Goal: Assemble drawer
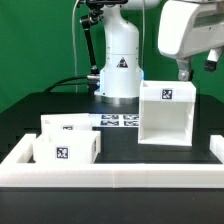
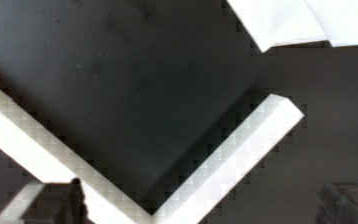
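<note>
The drawer's big open-fronted white box (image 1: 166, 116) stands on the black table at the exterior view's right, with a tag on its upper front strip. Two small shallow white trays (image 1: 66, 148) with tags sit side by side at the exterior view's left, one (image 1: 70, 125) behind the other. My gripper (image 1: 186, 71) hangs high over the table to the right of the box, well clear of it. In the wrist view my gripper (image 2: 194, 205) is open and empty, its two dark fingertips (image 2: 41, 204) far apart at the picture's corners. A white part's corner (image 2: 304, 20) shows there; I cannot tell which part.
A long low white rail (image 1: 110, 176) edges the table at the front and sides; its corner shows as a white V in the wrist view (image 2: 229, 155). The marker board (image 1: 120, 121) lies flat in front of the white robot base (image 1: 119, 68).
</note>
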